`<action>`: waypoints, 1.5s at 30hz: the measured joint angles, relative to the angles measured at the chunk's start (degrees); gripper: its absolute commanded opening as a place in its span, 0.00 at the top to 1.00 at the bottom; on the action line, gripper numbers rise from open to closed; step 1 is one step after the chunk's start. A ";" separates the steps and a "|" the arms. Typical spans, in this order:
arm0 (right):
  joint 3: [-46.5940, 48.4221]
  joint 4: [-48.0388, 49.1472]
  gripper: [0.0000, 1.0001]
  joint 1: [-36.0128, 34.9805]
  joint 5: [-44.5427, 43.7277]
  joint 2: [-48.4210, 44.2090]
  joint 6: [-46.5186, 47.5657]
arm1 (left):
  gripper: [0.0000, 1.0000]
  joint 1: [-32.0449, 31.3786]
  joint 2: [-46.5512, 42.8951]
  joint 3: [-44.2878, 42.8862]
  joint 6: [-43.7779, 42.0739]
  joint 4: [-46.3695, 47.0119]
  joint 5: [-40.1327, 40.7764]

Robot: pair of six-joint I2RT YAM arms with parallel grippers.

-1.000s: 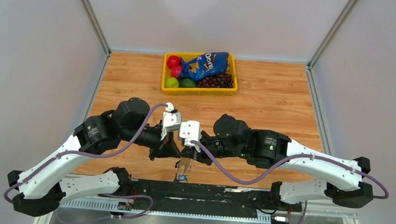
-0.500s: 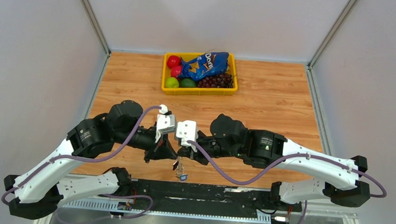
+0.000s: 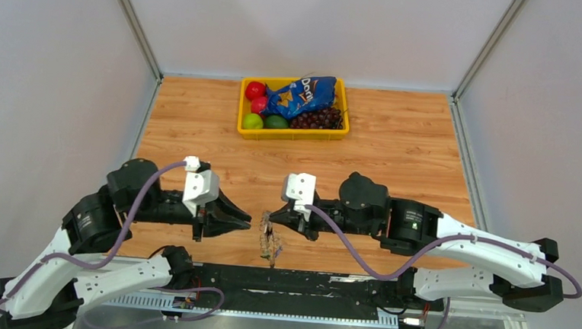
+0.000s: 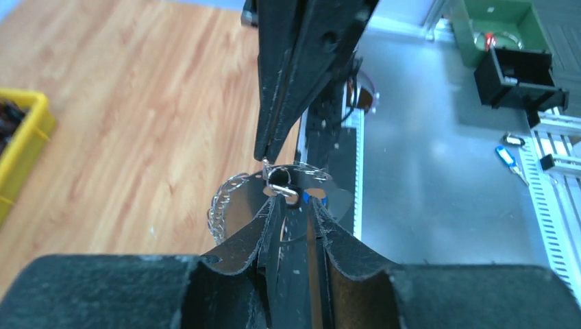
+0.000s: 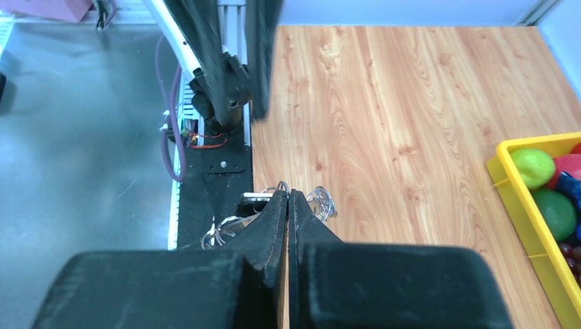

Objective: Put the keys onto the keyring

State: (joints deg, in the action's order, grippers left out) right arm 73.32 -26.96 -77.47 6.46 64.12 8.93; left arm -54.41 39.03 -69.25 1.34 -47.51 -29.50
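The keyring (image 3: 270,240) hangs as a silvery bundle near the table's front edge, between my two grippers. My right gripper (image 3: 267,216) is shut, pinching the ring's top rim. In the left wrist view its tip (image 4: 265,159) meets the grey band (image 4: 337,198), which has a blue piece (image 4: 314,199) and a chain (image 4: 220,205). My left gripper (image 4: 293,203) stands slightly open just short of the ring, with nothing between its jaws. In the right wrist view, wire loops (image 5: 322,202) and a small silvery key (image 5: 257,197) show on either side of the shut tips (image 5: 288,194).
A yellow bin (image 3: 290,133) at the table's back holds a blue chip bag (image 3: 301,95), red and green fruit and dark grapes. A black rail (image 3: 304,281) runs along the front edge, right below the keyring.
The left gripper has opened and pulled back to the left, away from the ring. The right gripper has risen slightly, still shut, with the bundle below its tip.
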 measured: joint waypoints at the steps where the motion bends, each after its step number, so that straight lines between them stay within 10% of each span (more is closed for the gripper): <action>1: -1.46 0.98 1.00 -0.02 -0.57 -1.51 -0.11 | 0.66 0.00 -1.20 0.00 0.13 1.66 -0.17; 21: -24.39 42.38 1.00 -2.43 -5.03 -17.46 3.76 | 0.61 -0.26 -5.60 6.78 6.67 23.58 -0.42; 45: -31.06 78.23 1.00 -7.91 -1.22 -9.73 21.97 | 0.60 -0.26 -1.90 9.94 20.70 49.37 -5.22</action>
State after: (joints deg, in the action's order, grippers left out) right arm 42.26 51.27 -85.38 5.23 54.39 30.89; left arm -54.68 37.12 -59.31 22.04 1.87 -34.72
